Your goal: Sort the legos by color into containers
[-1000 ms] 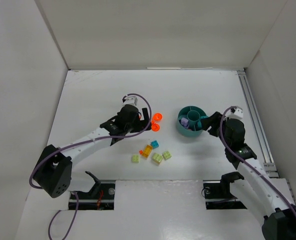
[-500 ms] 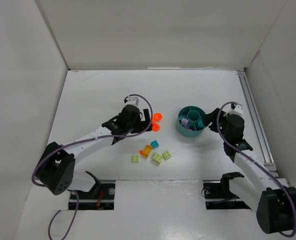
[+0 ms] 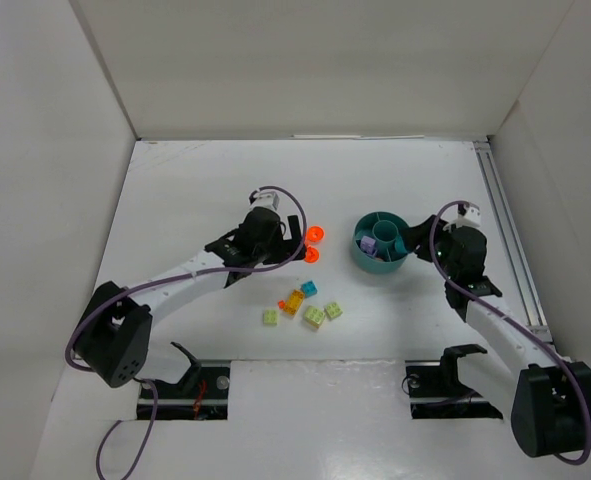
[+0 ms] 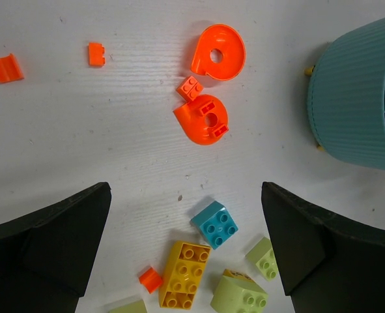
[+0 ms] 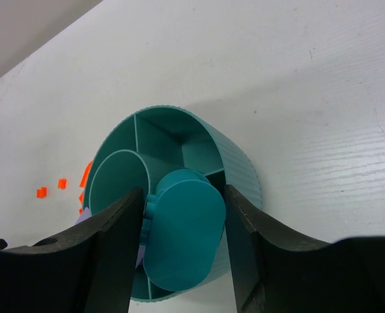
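Observation:
The round teal dish (image 3: 375, 265) stands right of centre, with a purple brick (image 3: 369, 244) in one compartment. My right gripper (image 3: 425, 247) is at its right rim, shut on a teal oval piece (image 5: 185, 238) held over the dish (image 5: 244, 169). My left gripper (image 3: 280, 245) is open and empty, hovering above loose legos. Between its fingers lie a blue-teal brick (image 4: 215, 225), a yellow-orange brick (image 4: 182, 274) and pale green bricks (image 4: 265, 255). Two round orange pieces (image 4: 219, 52) (image 4: 202, 119) and a small orange brick (image 4: 189, 87) lie beyond them.
Small orange bits (image 4: 4, 68) (image 4: 96, 54) lie to the left on the white table. Another pale green brick (image 3: 271, 317) lies nearest the arm bases. White walls enclose the table, and a rail (image 3: 505, 230) runs along the right side.
My right gripper has closed on the teal piece at the dish. My left gripper has edged slightly right.

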Robot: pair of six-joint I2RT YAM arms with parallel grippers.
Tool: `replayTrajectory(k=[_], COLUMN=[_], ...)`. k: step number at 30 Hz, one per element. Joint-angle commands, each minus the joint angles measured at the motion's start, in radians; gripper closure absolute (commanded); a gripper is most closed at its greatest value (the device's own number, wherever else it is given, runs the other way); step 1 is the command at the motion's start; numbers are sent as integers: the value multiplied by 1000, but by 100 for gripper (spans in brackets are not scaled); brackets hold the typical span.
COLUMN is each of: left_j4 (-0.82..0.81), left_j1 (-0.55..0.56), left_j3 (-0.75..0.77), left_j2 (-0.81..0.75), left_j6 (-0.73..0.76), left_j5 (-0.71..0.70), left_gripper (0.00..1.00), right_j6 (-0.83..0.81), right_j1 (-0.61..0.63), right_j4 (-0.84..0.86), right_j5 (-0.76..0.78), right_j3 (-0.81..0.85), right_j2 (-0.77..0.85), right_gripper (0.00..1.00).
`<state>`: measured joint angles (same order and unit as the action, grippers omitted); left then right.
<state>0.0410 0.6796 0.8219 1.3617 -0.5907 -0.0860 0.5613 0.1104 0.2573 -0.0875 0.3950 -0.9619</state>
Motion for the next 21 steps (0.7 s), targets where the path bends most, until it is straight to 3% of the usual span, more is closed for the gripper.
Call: replayTrajectory(k=[1, 5, 18, 21], left_j4=[-26, -26, -26, -26], left_j1=[6, 6, 6, 6], left_j3=[49, 49, 49, 49], left_j2=[4, 4, 31, 40], left_j6=[12, 12, 12, 12], left_j5=[3, 3, 22, 22], left_gripper=[0, 0, 0, 0], right_j6=[-14, -57, -305, -345], right_j1=[-11, -11, -11, -11], right_j4=[76, 134, 822, 855], right_j5=[-14, -14, -170, -227], right_j3=[2, -22, -197, -188], right_j2=[26, 26, -118, -164], right_gripper=[55, 62, 72, 74])
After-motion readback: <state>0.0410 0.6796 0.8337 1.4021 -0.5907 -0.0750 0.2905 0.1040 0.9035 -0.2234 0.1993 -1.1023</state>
